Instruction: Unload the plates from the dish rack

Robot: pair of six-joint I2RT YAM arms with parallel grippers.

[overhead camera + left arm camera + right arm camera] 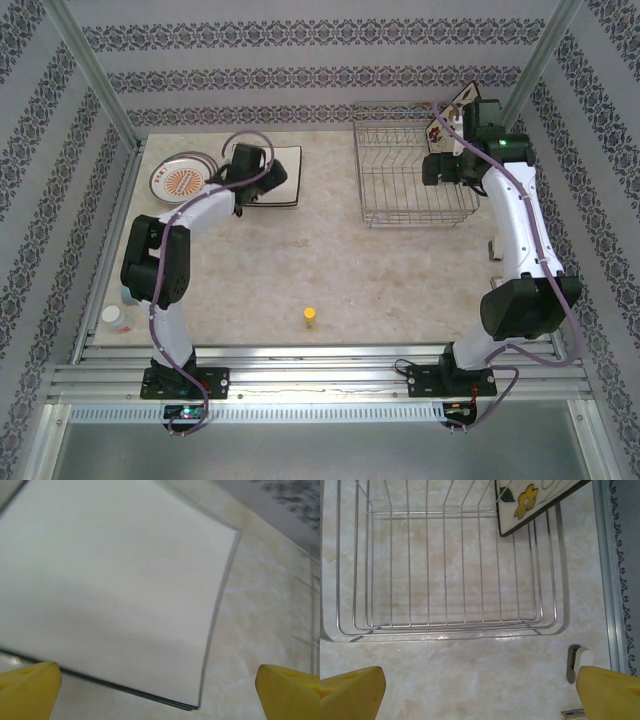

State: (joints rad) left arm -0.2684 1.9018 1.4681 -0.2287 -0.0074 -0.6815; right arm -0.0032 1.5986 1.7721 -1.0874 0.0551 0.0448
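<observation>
The dish rack [410, 175] stands at the back right, and one square plate [455, 112] with flower motifs leans in its far right corner. Round plates [180, 181] with an orange-red pattern lie stacked at the back left, next to a stack of square plates [290, 160] lying face down. My left gripper [258, 172] hangs open just above that stack; the left wrist view has the white back [115, 580] under the open gripper [159, 700]. My right gripper [445, 165] is open over the rack's near right corner [540, 622], holding nothing, with the flowered plate [530, 502] beyond.
A small yellow object [311, 318] stands on the table at front centre, and a small bottle [117, 318] sits at the front left edge. A white-and-metal item [580, 662] and a small blue-labelled box [574, 714] lie right of the rack. Patterned walls enclose the table.
</observation>
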